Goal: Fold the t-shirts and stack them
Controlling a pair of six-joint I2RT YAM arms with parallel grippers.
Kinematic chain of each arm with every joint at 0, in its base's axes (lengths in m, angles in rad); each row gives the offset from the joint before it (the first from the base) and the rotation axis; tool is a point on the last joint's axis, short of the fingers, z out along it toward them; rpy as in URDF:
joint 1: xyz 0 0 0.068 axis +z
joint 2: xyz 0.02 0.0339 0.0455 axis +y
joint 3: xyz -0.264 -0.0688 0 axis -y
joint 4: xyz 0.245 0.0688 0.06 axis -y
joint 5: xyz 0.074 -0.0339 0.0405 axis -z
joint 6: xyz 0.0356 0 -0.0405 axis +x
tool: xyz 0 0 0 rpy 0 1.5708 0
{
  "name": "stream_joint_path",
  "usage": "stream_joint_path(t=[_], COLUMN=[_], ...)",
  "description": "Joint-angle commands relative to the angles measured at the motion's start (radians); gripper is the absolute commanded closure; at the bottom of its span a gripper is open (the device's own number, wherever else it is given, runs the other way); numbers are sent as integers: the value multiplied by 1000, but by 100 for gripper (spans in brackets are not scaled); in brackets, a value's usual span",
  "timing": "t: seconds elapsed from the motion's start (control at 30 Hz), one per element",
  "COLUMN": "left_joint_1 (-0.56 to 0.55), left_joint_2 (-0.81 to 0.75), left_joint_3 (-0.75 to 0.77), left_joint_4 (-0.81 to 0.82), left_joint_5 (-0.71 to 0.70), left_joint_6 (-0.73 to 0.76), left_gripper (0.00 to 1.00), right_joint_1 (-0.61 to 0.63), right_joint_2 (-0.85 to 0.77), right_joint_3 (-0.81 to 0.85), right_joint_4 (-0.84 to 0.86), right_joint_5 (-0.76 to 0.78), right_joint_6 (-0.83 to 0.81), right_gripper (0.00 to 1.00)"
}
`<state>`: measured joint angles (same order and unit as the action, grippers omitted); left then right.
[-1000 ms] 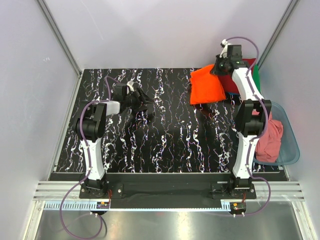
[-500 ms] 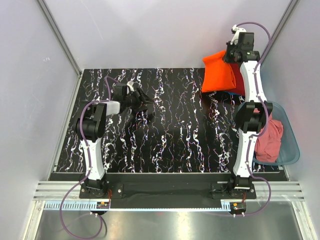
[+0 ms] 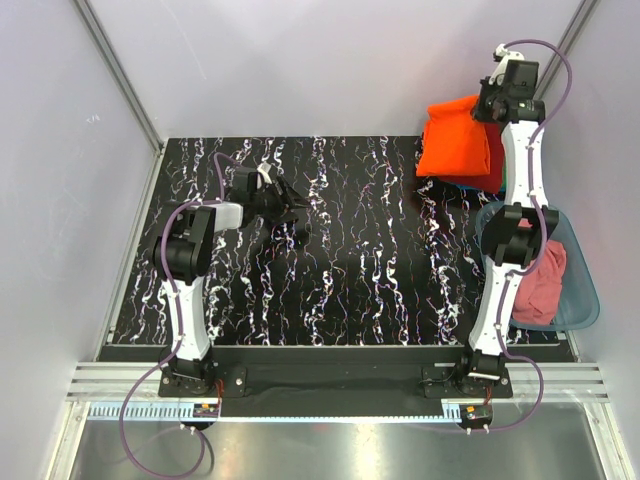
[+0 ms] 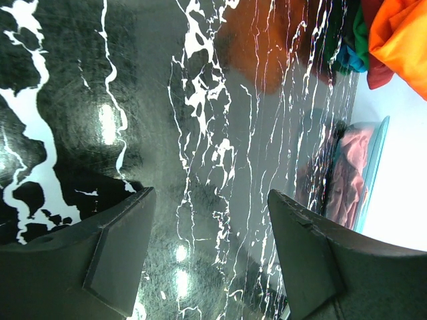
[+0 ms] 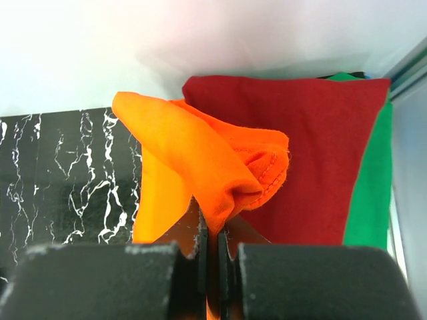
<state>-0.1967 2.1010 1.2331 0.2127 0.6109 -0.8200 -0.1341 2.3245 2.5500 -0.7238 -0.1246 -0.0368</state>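
Shirts: five, namely one orange t-shirt [image 5: 190, 160], one dark red t-shirt [image 5: 320, 147], one green t-shirt [image 5: 370, 207], one blue t-shirt and one pink t-shirt [image 3: 542, 282].
Orange t-shirt: hangs over the dark red one at the far right corner of the counter [image 3: 350, 260].
Green t-shirt: shows past the dark red one's edge.
Pink t-shirt: bunched in the one tub [image 3: 588, 285].
Right claw [image 5: 212, 233]: pinched tight on the orange t-shirt.
Left claw [image 4: 212, 220]: jaws wide apart, empty, over the counter's left part.

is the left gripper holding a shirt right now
No, the left gripper stands open above the marbled table with nothing between its jaws.
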Motion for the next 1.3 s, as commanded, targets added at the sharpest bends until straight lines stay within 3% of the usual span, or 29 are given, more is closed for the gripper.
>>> stream_joint_path(t=[0.0, 0.3, 0.8, 1.13, 1.27], left_joint_1=[-7, -10, -15, -17, -20], left_joint_2=[2, 11, 19, 30, 28], left_joint_3=[11, 28, 45, 60, 60], left_joint_4=[31, 10, 4, -10, -10], left_joint_5=[3, 1, 10, 12, 10], left_joint_6=[16, 25, 28, 36, 36], left_gripper=[27, 27, 27, 28, 28], right_joint_1=[-18, -50, -50, -67, -94], right_joint_2=[-31, 42, 187, 27, -22], right_joint_3=[79, 177, 205, -71, -128], right_joint_4=[54, 57, 92, 267, 294], right_joint_5=[-20, -21, 23, 221, 214], right_joint_6=[15, 58, 77, 97, 103], right_gripper=[100, 100, 100, 100, 100])
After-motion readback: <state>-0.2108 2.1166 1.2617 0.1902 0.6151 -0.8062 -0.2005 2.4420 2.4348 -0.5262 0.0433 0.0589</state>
